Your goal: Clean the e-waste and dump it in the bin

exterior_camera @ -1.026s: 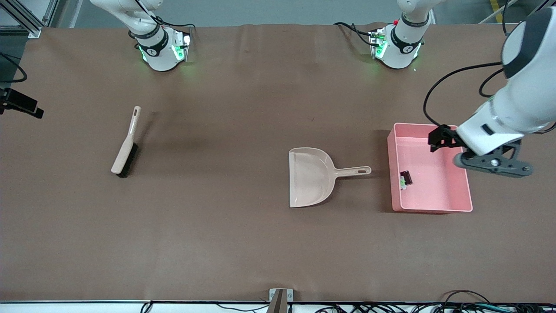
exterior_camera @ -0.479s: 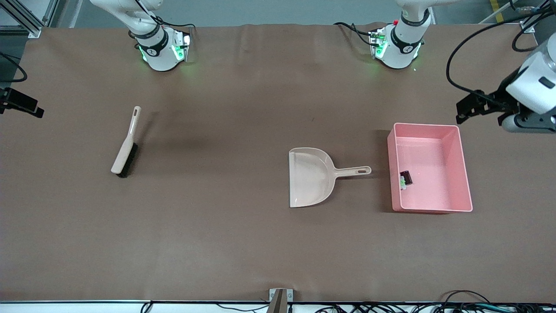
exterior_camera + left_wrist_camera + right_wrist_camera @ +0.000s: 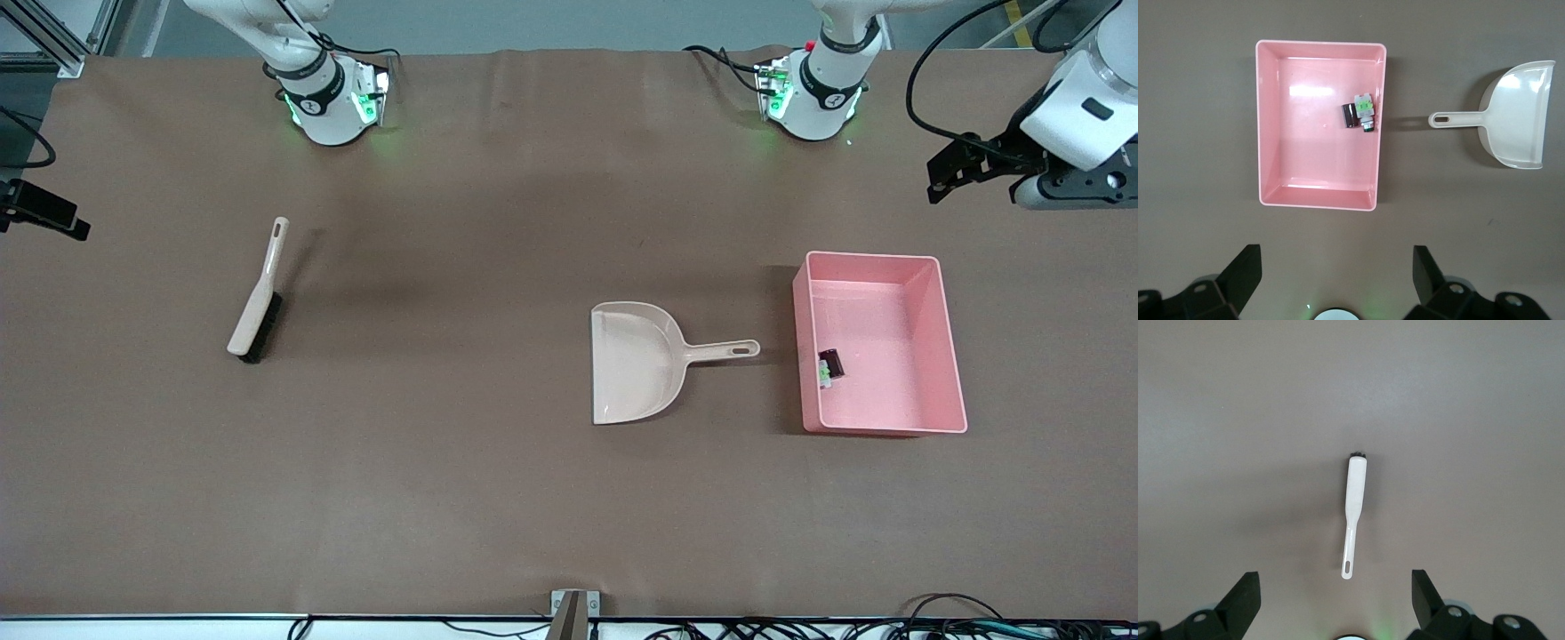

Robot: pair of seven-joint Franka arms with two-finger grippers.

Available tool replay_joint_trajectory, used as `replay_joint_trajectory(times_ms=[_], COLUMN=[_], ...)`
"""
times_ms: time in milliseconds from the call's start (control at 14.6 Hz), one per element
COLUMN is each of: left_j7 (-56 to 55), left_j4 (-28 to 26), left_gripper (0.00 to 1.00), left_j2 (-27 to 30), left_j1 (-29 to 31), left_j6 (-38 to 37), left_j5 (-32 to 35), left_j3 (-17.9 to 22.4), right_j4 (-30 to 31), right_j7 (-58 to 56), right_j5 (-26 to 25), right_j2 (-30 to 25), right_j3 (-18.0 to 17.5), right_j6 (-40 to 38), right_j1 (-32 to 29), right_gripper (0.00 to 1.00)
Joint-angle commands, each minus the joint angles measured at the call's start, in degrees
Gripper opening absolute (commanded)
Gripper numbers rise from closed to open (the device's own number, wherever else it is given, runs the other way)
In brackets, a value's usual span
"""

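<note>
We are seeing the brush (image 3: 257, 307) lying on the desk (image 3: 462, 498), the dustpan (image 3: 636, 363), then the bin (image 3: 944, 356) holding the e-waste (image 3: 830, 366). The left gripper (image 3: 949, 169) is hovering above, jaws apart; the right gripper (image 3: 1335, 600) is waiting over the brush, jaws apart.

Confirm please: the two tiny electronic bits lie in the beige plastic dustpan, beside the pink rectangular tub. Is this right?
Not quite. The two tiny electronic bits lie inside the pink rectangular tub, against its wall nearest the beige plastic dustpan, as the front view shows.

bin (image 3: 949, 347) walls upright, dustpan (image 3: 636, 360) beside
</note>
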State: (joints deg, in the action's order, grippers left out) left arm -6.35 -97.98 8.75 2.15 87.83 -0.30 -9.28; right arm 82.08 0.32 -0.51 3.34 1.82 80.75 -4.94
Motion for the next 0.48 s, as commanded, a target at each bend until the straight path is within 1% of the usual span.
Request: replay_joint_trajectory(times_ms=[0,205,410], left_j7=[-2.5,-2.9,-2.2], left_j4=[-4.1,-3.6,-3.4], left_gripper=[1.0,1.0,1.0], left_j2=[3.6,3.3,3.1], left_j1=[0.0,0.0,-0.3], left_j6=[1.6,1.8,1.7], left_j5=[-0.2,0.0,1.9], left_j3=[0.7,0.8,1.0], right_j4=[-0.3,-0.4,-0.5], right_j7=[-0.2,-0.1,-0.1], right_j5=[-1.0,-0.9,-0.9], right_j2=[0.1,0.1,0.1], right_j3=[-0.4,-0.4,-0.4], right_j6=[-0.6,-0.5,-0.4], right_j1=[-0.4,-0.2,-0.1], right_gripper=[1.0,1.0,1.0])
